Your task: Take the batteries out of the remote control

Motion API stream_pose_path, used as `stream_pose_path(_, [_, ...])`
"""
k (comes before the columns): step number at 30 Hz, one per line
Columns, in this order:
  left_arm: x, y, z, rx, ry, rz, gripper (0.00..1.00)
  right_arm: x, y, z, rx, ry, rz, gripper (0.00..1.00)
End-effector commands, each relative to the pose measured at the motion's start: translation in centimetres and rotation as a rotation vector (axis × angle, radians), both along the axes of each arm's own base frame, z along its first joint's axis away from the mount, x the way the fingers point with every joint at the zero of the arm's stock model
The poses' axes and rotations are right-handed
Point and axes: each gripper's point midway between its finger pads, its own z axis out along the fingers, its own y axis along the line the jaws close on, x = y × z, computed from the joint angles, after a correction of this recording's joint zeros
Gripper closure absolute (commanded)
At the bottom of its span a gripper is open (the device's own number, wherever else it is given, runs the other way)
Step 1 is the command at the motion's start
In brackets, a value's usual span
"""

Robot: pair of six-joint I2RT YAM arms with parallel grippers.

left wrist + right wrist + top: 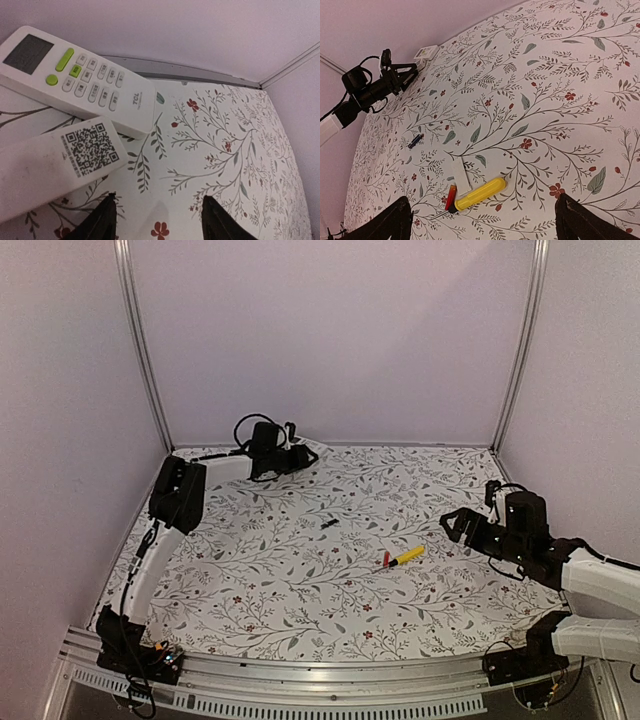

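The slim white remote control (55,167) lies back up, showing a QR label, just left of my open, empty left gripper (157,222). In the top view this gripper (298,456) is at the back left beside the remotes (310,449). The dark battery (329,524) lies mid-table and also shows in the right wrist view (415,141). The reddish battery (451,196) lies against the tip end of the yellow-handled screwdriver (476,193); it also shows in the top view (386,559). My right gripper (452,525) is open and empty, right of them.
A broader white TCL remote (75,75) with green buttons lies behind the slim one, close to the back wall. A small flat white cover piece (459,174) lies beside the screwdriver (407,556). Walls enclose the floral table at the back and both sides.
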Motion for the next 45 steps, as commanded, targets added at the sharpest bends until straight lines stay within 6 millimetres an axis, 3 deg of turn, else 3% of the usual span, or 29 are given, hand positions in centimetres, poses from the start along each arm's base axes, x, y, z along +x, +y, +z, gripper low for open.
stream_pose_path(1, [-1.8, 0.6, 7.4, 0.050, -0.163, -0.027, 0.39, 0.6, -1.0, 0.9, -0.056, -0.030, -0.038, 0.01])
stream_pose_path(6, [-6.3, 4.1, 12.8, 0.106, -0.276, 0.019, 0.29, 1.2, -1.3, 2.7, -0.100, -0.090, -0.035, 0.01])
stream_pose_path(11, [-11.5, 8.6, 15.5, 0.153, -0.320, 0.107, 0.25, 1.8, -2.2, 3.6, -0.139, -0.126, -0.049, 0.01])
stream_pose_path(16, [-16.7, 14.6, 16.3, 0.190, -0.316, 0.226, 0.21, 2.6, -4.4, 4.0, -0.170, -0.143, -0.086, 0.01])
stream_pose_path(24, [-22.4, 26.9, 15.6, 0.169, -0.319, 0.514, 0.18, 3.5, -10.5, 4.7, -0.253, -0.211, -0.226, 0.01])
stream_pose_path(28, [-25.5, 31.1, 15.9, 0.201, -0.400, 0.679, 0.12, 3.6, -12.8, 5.6, -0.297, -0.281, -0.293, 0.01])
stream_pose_path(34, [-29.4, 33.8, 16.1, 0.289, -0.527, 0.800, 0.09, 2.6, -13.8, 6.8, -0.353, -0.454, -0.342, 0.01])
stream_pose_path(45, [-30.8, 32.9, 17.5, 0.324, -0.650, 0.737, 0.03, 0.6, -15.1, 7.5, -0.395, -0.552, -0.417, 0.01])
